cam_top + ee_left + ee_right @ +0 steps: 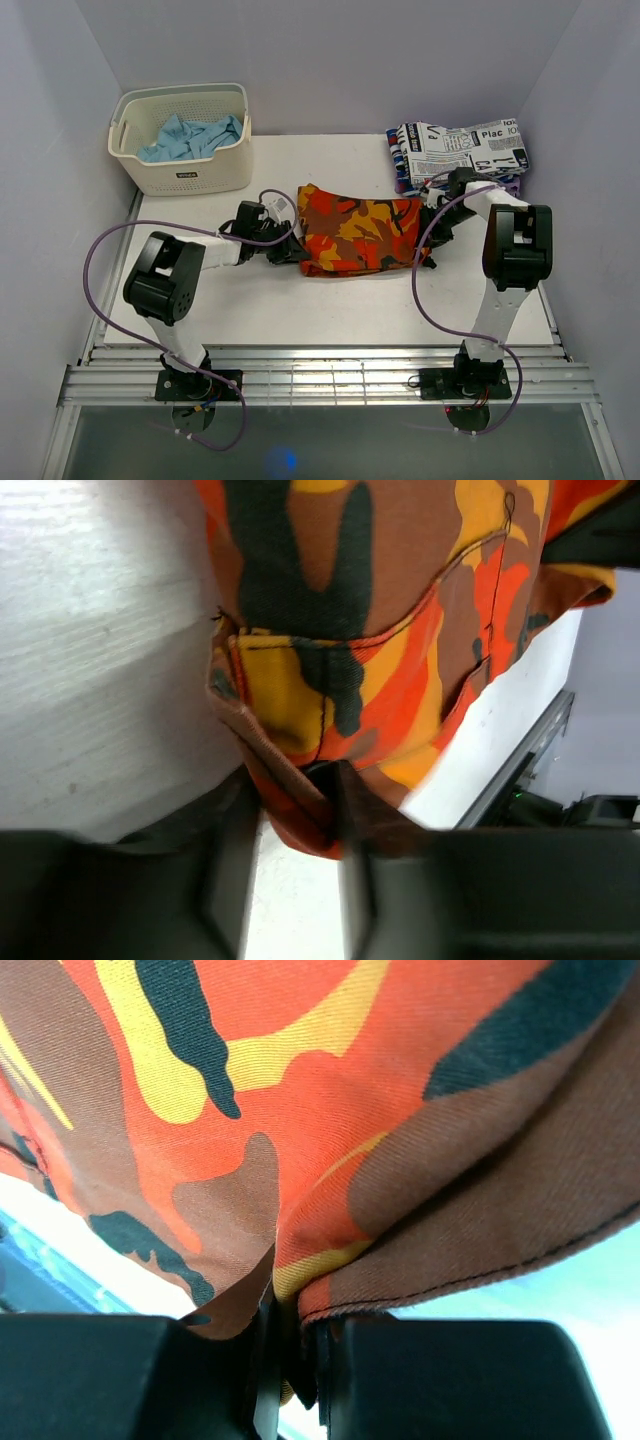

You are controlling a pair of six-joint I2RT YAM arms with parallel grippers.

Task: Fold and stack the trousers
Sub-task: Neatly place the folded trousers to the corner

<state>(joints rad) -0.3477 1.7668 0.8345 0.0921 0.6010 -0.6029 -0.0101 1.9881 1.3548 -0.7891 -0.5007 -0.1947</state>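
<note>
Right gripper (290,1322): clenched. My two black fingers are pressed almost together on a fold of the orange, red, yellow and dark brown camouflage cloth trousers (355,232). The wrist view shows a stitched hem edge of the cloth pinched between them, with the fabric rising up and away from the fingertips.

Left gripper (300,805): partly closed. A bunched corner of the same trousers sits between my fingers (232,880), and a strip of white surface shows in the gap below it. I cannot tell whether the pads are pressing the cloth or only standing on either side of it.

Position of the trousers: folded into a compact, roughly rectangular bundle lying in the middle of the white table (250,300). My left gripper meets the bundle at its left edge and my right gripper at its right edge.

Other items: a cream perforated plastic basket (190,175) stands at the far left corner and holds a crumpled light blue cloth (190,138). A folded white garment with black newspaper lettering (460,145) lies at the far right corner, just behind my right arm and apart from the trousers.
</note>
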